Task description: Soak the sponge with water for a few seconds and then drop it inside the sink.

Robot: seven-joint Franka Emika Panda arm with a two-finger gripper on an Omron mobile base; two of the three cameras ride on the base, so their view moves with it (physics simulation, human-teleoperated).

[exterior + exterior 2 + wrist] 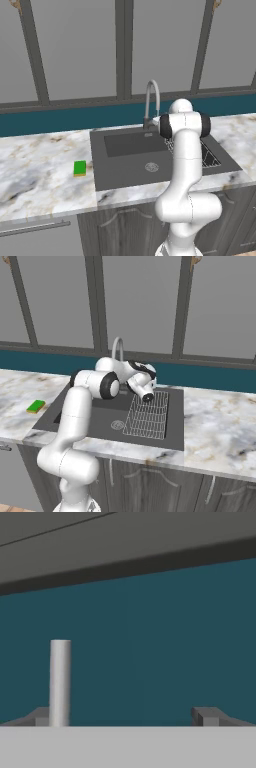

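Note:
The sponge (79, 168) (36, 406), green on top with a yellow underside, lies flat on the marble counter left of the sink (125, 145) (100, 417). My gripper (125, 718) is open, its two dark fingertips (207, 716) far apart with nothing between them. It faces the teal back wall, with the grey faucet (60, 682) (151, 100) (118, 348) lever standing partly in front of the left tip. In the right base view the gripper (146, 395) hangs above the back of the sink, well to the right of the sponge. The water is out of view.
A wire rack (147, 416) (210, 157) lies in the sink's right part, with a round drain (151, 167) in the middle. Marble counter (35, 170) (220, 426) stretches to both sides. A teal backsplash (60, 120) and window panes rise behind; dark cabinet fronts are below.

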